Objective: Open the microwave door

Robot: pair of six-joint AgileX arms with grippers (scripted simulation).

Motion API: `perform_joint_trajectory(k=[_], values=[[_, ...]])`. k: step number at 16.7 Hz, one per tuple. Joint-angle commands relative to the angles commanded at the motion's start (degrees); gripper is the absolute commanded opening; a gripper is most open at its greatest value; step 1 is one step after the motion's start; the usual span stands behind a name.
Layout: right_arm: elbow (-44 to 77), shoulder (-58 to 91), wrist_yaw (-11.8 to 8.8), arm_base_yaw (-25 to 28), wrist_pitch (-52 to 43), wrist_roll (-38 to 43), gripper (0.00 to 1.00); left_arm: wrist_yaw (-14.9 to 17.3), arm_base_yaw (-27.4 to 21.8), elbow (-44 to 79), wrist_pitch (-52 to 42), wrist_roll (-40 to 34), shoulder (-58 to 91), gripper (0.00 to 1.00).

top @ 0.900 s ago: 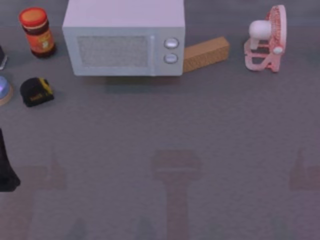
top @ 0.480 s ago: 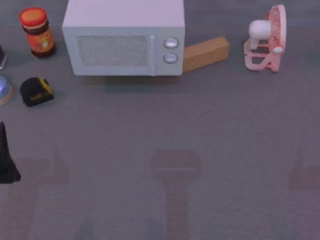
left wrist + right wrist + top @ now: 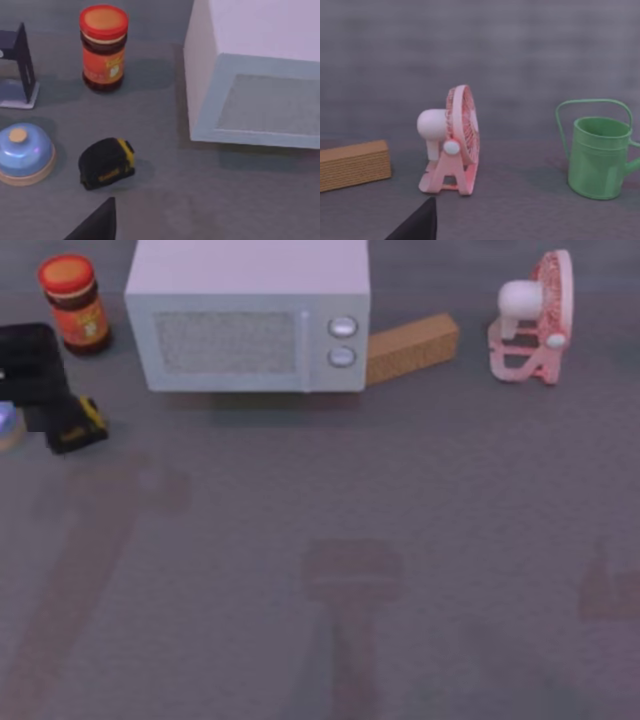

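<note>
The white microwave (image 3: pixel 247 312) stands at the back of the table, left of centre, with two silver knobs (image 3: pixel 342 341) at its front right. The microwave door (image 3: pixel 228 343), a white panel with a grey mesh window, lies flush against the front; it also shows in the left wrist view (image 3: pixel 260 107). My left gripper (image 3: pixel 38 368) hovers at the table's left side, a little left of the microwave and partly over the tape measure, touching nothing. Only a dark tip (image 3: pixel 100 225) of it shows in its wrist view. My right gripper (image 3: pixel 420 225) is parked outside the top view.
A red-lidded jar (image 3: pixel 75 302), a black and yellow tape measure (image 3: pixel 80 430) and a blue bell (image 3: pixel 22 152) crowd the left side. A brown block (image 3: pixel 412 346) touches the microwave's right side. A pink fan (image 3: pixel 535 318) and a green watering can (image 3: pixel 597 155) stand farther right.
My left arm has swung from the left edge near the table's middle toward the back, and now covers part of the tape measure. The microwave has not moved.
</note>
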Motion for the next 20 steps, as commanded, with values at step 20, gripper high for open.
perform_joint_trajectory(k=[20], values=[[0.00,0.00,0.00,0.00,0.00,0.00,1.00,-9.55,-20.50,81.04,-38.73,-19.12,78.19,1.00]])
